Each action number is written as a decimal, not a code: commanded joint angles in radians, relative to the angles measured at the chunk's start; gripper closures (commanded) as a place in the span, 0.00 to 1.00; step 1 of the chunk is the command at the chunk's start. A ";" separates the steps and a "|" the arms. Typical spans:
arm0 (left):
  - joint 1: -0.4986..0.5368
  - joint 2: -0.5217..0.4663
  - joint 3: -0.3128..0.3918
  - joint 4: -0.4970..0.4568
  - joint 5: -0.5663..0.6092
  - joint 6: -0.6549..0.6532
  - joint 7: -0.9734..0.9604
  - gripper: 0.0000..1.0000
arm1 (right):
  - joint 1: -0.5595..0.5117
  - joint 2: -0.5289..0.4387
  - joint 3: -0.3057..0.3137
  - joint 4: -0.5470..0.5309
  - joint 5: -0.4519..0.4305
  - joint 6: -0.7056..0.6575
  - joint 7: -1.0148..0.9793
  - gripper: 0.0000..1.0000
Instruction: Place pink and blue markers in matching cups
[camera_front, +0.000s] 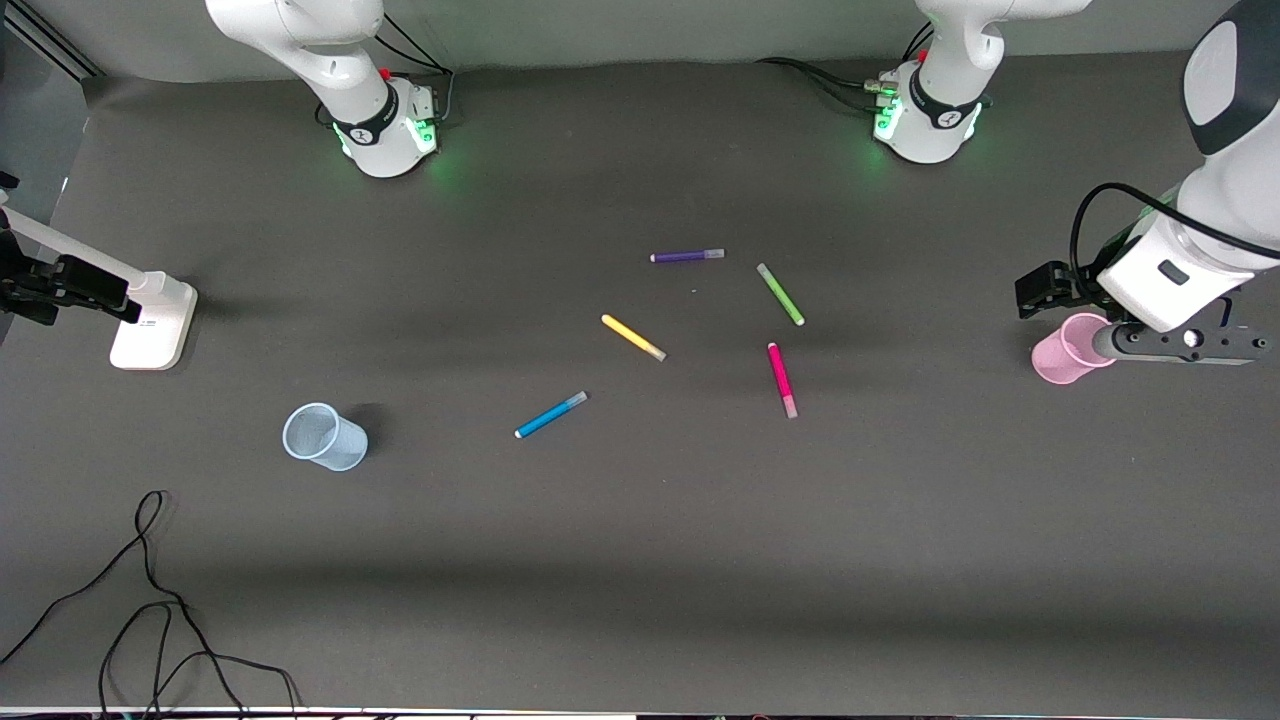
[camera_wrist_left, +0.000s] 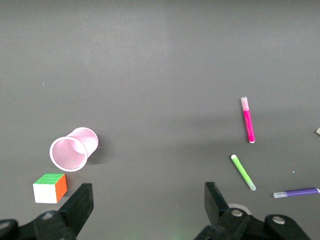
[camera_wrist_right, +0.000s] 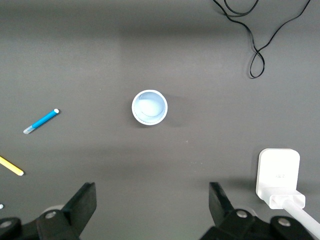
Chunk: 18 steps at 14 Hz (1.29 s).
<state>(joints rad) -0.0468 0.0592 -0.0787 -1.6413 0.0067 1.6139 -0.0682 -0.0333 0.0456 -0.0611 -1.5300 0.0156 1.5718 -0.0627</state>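
The pink marker (camera_front: 781, 379) lies flat mid-table and shows in the left wrist view (camera_wrist_left: 248, 120). The blue marker (camera_front: 550, 414) lies nearer the right arm's end and shows in the right wrist view (camera_wrist_right: 41, 121). The pink cup (camera_front: 1065, 350) stands at the left arm's end, partly under the left arm, mouth open (camera_wrist_left: 70, 152). The pale blue cup (camera_front: 322, 437) stands at the right arm's end (camera_wrist_right: 149, 107). My left gripper (camera_wrist_left: 147, 187) is open and empty, high over the table beside the pink cup. My right gripper (camera_wrist_right: 152, 186) is open and empty, high over the table near the blue cup; it is at the left edge of the front view.
A purple pen (camera_front: 686, 256), a green pen (camera_front: 780, 294) and a yellow pen (camera_front: 633, 337) lie among the markers. A colour cube (camera_wrist_left: 50, 187) sits beside the pink cup. A white camera stand (camera_front: 150, 320) and a loose black cable (camera_front: 150, 600) are at the right arm's end.
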 joint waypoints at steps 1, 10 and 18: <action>-0.024 -0.025 0.013 -0.022 0.010 -0.012 -0.002 0.01 | -0.002 -0.010 0.004 -0.001 -0.008 0.008 -0.012 0.00; -0.045 -0.027 0.011 -0.023 0.041 -0.014 -0.024 0.01 | 0.010 0.002 0.014 0.001 0.003 0.013 -0.011 0.00; -0.042 -0.027 0.011 -0.025 0.041 -0.016 -0.018 0.01 | 0.272 0.114 0.014 0.034 0.004 0.092 0.482 0.00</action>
<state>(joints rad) -0.0762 0.0592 -0.0774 -1.6421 0.0313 1.6050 -0.0761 0.1835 0.1135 -0.0424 -1.5298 0.0176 1.6436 0.2710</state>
